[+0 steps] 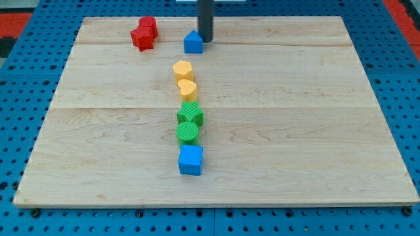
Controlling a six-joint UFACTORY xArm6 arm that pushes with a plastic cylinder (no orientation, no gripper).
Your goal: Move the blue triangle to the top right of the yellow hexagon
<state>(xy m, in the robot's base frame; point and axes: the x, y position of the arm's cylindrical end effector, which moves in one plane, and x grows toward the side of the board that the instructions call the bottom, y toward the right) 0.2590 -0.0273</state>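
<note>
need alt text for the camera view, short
My tip sits just right of the blue triangle near the top edge of a wooden board. Below it, a column runs down: yellow hexagon, yellow heart, two green blocks, blue cube. Two red blocks lie top left.

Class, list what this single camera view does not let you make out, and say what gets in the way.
- Upper arm: cut off by the view's top edge; only the rod down to my tip shows.
- Whether my tip touches the blue triangle: too close to tell.
- The rear red block: partly hidden by the red star.
- The rear green block: partly hidden by the green cylinder.
</note>
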